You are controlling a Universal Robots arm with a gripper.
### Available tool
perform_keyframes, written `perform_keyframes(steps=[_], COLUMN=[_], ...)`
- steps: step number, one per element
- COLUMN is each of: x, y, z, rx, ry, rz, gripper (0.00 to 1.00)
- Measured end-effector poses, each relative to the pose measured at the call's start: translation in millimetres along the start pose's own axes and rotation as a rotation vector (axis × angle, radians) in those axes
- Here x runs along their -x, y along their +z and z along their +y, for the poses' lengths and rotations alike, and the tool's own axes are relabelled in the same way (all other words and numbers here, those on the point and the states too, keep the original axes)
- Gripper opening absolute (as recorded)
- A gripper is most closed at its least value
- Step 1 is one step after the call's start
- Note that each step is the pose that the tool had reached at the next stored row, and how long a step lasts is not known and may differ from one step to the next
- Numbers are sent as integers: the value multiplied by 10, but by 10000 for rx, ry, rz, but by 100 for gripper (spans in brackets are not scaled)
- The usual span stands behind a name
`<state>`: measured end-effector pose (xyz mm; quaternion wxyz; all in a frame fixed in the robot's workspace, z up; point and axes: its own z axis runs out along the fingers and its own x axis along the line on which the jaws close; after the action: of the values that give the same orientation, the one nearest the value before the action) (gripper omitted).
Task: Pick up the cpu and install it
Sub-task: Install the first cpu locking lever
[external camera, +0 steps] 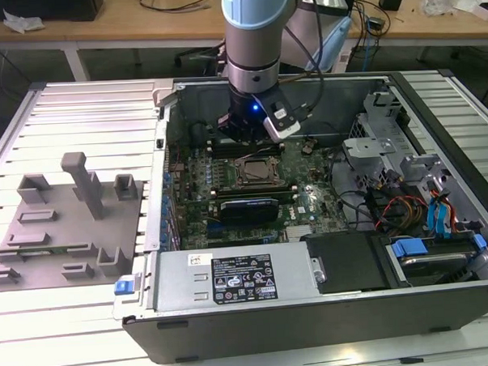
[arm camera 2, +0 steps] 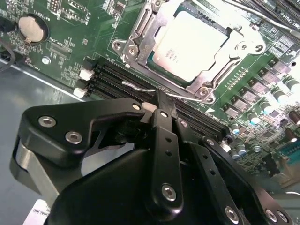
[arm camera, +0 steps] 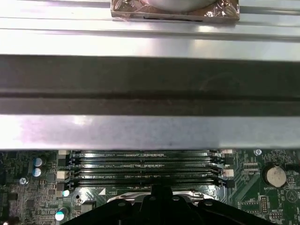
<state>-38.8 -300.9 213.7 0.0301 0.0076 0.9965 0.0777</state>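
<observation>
In the exterior view, the top edge cuts off the arm (external camera: 254, 37). What lies in the socket (external camera: 256, 173) is small there, but you can tell it is a cpu.

In the second wrist view, the gripper (arm camera 2: 160, 101) hides part of the slots (arm camera 2: 112, 77). Glare washes out one corner of the cpu (arm camera 2: 192, 44), and the top edge crops the socket.

In the first wrist view, the bottom edge cuts off the gripper (arm camera: 161, 190), which covers most of the socket (arm camera: 126, 199).

Open computer case (external camera: 315, 322), grey fixture blocks (external camera: 86, 186)
</observation>
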Motion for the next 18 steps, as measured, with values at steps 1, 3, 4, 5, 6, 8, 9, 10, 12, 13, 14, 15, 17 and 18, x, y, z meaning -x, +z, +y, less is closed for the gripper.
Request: perform_keyframes(steps=[1,3,4,5,6,8,9,10,12,13,14,15,17,18], x=[0,0,1,0,0,-1,-1,-1,-2,-2,-2,-2,-3,-4], y=[3,3,3,3,4,13,20,24,33,37,41,44,46,45], z=[0,-1,-1,-1,-1,-1,-3,-4,-5,-6,-6,-7,-7,-7], rx=[-44,-97,-98,-99,-100,-122,-139,-146,-163,-173,-190,-210,-242,-299], ry=[230,463,467,471,473,483,503,530,630,682,755,825,864,809], rz=[-39,-75,-76,-76,-77,-86,-115,-148,-217,-245,-282,-320,-399,-735], gripper=[11,11,11,11,11,11,11,11,11,11,11,11,11,11])
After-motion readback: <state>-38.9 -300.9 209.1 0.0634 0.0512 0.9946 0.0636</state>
